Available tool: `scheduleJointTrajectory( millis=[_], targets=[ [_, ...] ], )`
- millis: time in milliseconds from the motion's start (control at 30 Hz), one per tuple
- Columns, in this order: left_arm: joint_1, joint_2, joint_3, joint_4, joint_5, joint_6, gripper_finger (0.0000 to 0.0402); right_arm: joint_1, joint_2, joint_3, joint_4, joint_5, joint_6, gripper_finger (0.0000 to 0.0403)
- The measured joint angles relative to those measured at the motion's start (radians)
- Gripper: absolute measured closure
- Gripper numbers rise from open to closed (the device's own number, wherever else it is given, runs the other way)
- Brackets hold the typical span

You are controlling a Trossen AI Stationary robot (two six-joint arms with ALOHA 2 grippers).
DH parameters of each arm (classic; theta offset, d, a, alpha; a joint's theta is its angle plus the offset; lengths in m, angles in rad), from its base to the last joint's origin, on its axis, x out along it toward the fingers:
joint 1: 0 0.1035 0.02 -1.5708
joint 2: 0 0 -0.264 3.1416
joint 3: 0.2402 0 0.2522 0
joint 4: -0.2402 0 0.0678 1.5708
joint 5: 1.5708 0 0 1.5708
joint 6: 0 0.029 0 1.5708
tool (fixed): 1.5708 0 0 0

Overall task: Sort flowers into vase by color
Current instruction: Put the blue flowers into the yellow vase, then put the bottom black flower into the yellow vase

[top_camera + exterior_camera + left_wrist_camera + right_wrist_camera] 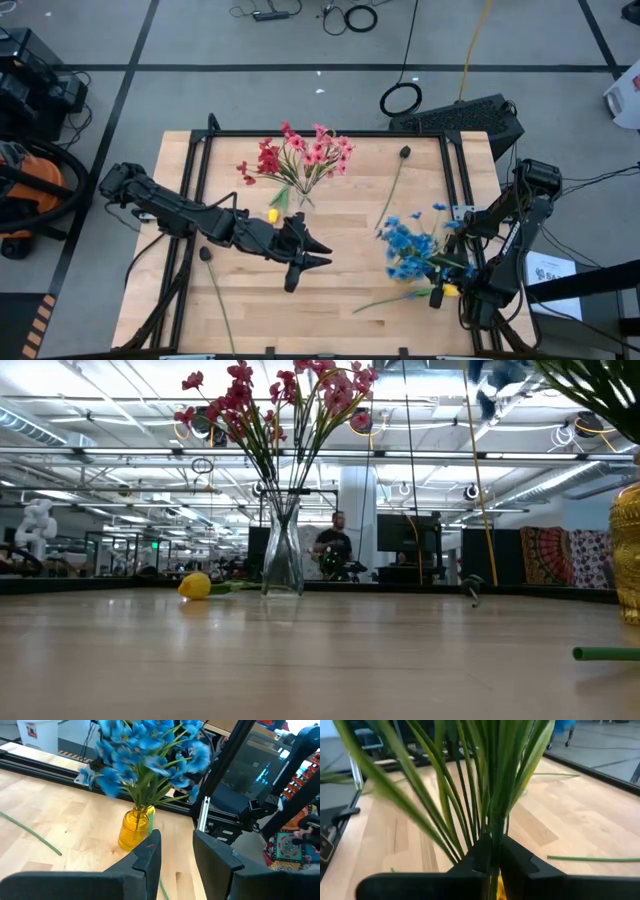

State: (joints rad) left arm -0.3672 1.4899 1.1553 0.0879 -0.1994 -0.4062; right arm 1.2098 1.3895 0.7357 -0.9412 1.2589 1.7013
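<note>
A bunch of blue flowers [410, 245] [150, 755] stands with its stems in a small yellow vase [449, 290] [134, 827] near the table's right near corner. My right gripper [438, 294] [494, 847] is shut on those stems. Red and pink flowers [305, 155] [275, 405] stand in a clear glass vase [283, 555] toward the far edge. My left gripper [315, 258] [177, 845] hovers open at mid-table, pointing toward the yellow vase and holding nothing. A yellow bud [272, 215] [195, 586] lies beside the clear vase. My right gripper pinches the bundle of green stems [492, 827] of the blue flowers between its two fingers, low on the bunch and just above the yellow vase's mouth. The stems stand upright and fan out above the fingers. Their lower ends reach into the vase, which stands on the table.
A dark bud on a long stem [404, 152] lies near the far right. Another dark bud with its stem [206, 253] lies at the near left. A loose green stem [385, 300] [605, 654] lies in front of the yellow vase. Bare wood lies between the two vases.
</note>
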Motion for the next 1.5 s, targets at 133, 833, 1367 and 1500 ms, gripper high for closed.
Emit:
scheduleJointTrajectory(
  millis=[133, 833, 1367, 1500],
  targets=[
    [0.0, 0.0, 0.0, 0.0, -0.026, 0.001, 0.0283, 0.0, 0.0, 0.0, 0.0, -0.007, -0.013, 0.0353],
    [0.0, 0.0, 0.0, -0.008, -0.027, 0.001, 0.0283, 0.0, -0.184, 0.135, -0.055, -0.352, -0.199, 0.0221],
    [-0.038, 0.0, 0.002, -0.158, -0.237, -0.121, 0.0283, 0.001, -0.419, 0.136, -0.168, -0.856, 0.191, 0.027],
    [-0.041, -0.029, 0.002, -0.369, -0.253, -0.401, 0.0283, 0.0, -0.437, 0.136, -0.217, -0.968, 0.294, 0.0301]
  ],
)
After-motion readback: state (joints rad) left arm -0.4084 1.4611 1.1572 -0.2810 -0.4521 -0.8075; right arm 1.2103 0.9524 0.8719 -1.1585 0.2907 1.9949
